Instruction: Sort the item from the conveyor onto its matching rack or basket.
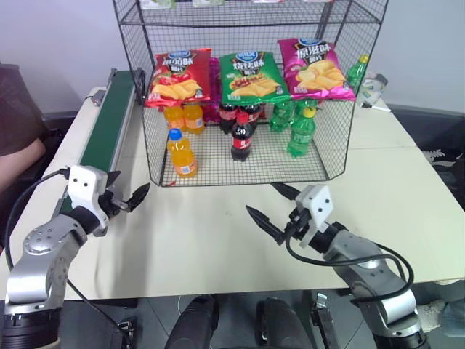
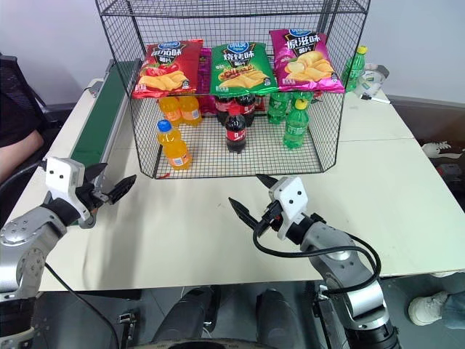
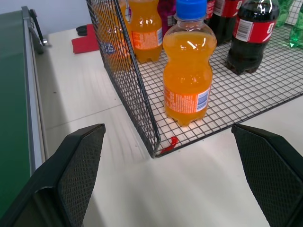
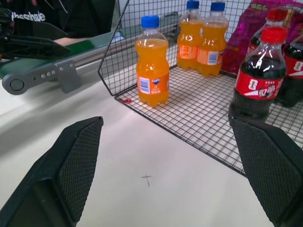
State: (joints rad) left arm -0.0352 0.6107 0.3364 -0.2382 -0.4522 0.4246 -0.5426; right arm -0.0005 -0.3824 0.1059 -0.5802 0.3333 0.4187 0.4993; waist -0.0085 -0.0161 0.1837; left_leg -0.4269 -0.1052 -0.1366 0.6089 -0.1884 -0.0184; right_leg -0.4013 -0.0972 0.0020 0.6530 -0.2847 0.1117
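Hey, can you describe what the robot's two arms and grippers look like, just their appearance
Both arms are silver-grey metal with rounded joint housings and looping black cables. Each ends in a white boxy wrist block carrying the left gripper and the right gripper, each with two black pointed fingers whose inner faces show a fine mesh texture.

Cola bottles point(image 1: 242, 137) beside green soda bottles point(image 1: 300, 133)
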